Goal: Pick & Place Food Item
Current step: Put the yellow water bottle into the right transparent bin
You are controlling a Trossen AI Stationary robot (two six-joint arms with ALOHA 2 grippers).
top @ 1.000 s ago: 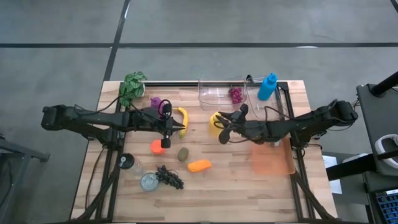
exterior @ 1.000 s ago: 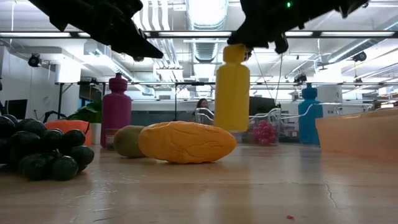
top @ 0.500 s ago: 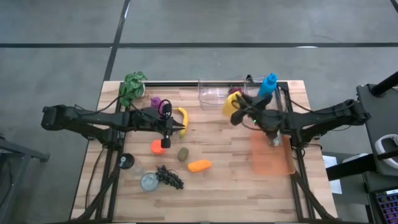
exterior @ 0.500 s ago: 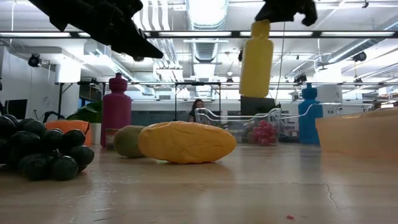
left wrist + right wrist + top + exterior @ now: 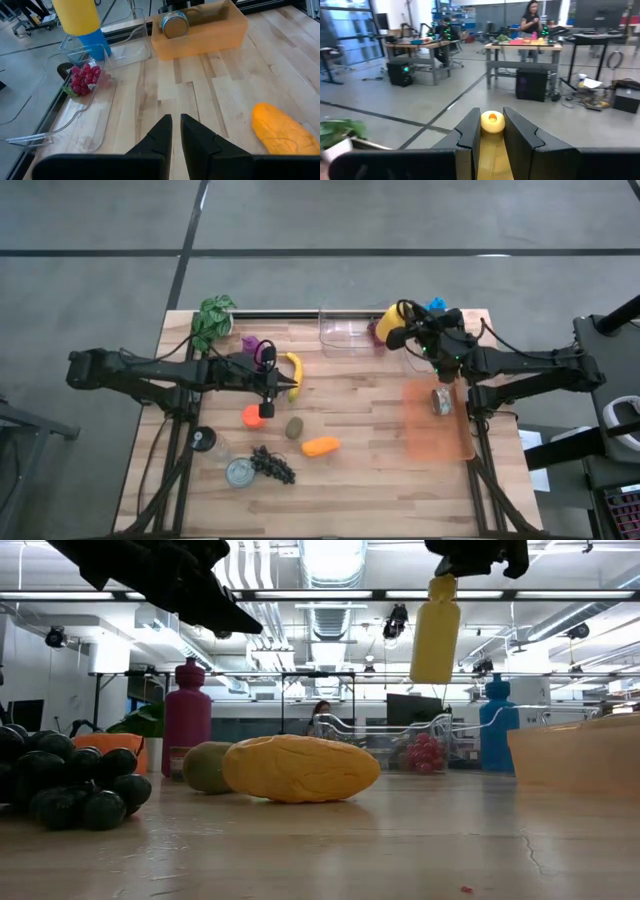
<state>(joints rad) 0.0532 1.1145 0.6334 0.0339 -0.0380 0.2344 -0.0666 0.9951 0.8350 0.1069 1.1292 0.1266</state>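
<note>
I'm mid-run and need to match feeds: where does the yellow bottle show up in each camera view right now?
High view: yellow bottle at the table's far edge, held by the right gripper.
Low view: upper right, hanging clear above the table.
Left wrist view: top left corner, its lower body only.
Right wrist view: bottom centre, between the fingers.
Shared landmark: the blue bottle, close by the yellow one.

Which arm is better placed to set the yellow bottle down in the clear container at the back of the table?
The right. Its gripper already holds the yellow bottle in the air beside the clear container. The left gripper is slightly open, holds nothing and hangs over the orange fruit.
</note>
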